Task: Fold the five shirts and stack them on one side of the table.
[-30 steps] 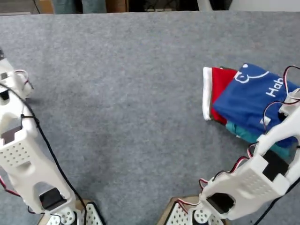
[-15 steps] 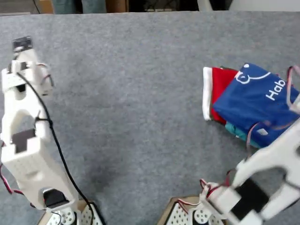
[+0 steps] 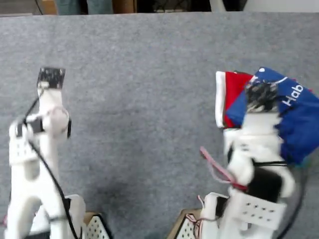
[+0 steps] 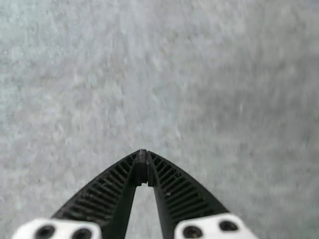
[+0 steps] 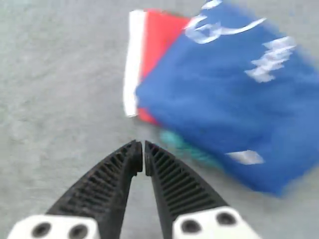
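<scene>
Blue shirt [image 3: 301, 127] [image 5: 234, 94] w/ white print lies folded on top of a pile on the grey table [image 3: 149, 114]. Under it a red shirt [image 3: 235, 92] [image 5: 162, 50] sticks out on the side toward the table's middle. Its white band [image 3: 220, 99] [image 5: 133, 64] is the edge farthest from the blue shirt. A teal shirt [image 5: 182, 144] peeks from under the blue shirt's robot-side edge. 3 layers can be told apart; can't tell if more lie beneath.

Right gripper [image 5: 141, 146]: fingers together, tips all but touching, holding nothing. It hangs over bare table just beside the blue shirt, off the corner where red & teal show. Tips are near the teal edge and, as far as the wrist view tells, not touching any cloth. In the high view the right arm [image 3: 254, 154] stands over the blue shirt's robot-side part & covers some of it.

Left gripper [image 4: 142, 158]: fingers together too, tips meeting, holding nothing, pointing at bare table. The left arm [image 3: 35, 149] is well apart from the blue shirt, on the opposite side of the table, w/ open grey table btwn them.
</scene>
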`<action>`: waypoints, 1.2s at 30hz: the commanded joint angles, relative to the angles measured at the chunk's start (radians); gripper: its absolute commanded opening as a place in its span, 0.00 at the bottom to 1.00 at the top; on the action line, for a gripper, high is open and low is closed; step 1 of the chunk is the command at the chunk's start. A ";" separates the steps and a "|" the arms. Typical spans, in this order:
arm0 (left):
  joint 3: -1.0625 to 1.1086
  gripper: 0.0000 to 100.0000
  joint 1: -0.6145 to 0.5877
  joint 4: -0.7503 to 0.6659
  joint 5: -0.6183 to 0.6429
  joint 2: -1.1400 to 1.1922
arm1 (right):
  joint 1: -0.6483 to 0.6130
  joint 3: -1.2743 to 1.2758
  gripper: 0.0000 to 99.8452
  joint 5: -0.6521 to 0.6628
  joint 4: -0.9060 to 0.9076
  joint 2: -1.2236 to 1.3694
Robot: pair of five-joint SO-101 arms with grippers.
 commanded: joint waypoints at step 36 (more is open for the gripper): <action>0.826 0.03 -0.008 0.180 -0.021 -1.048 | -0.324 0.791 0.01 -0.288 -0.037 -0.633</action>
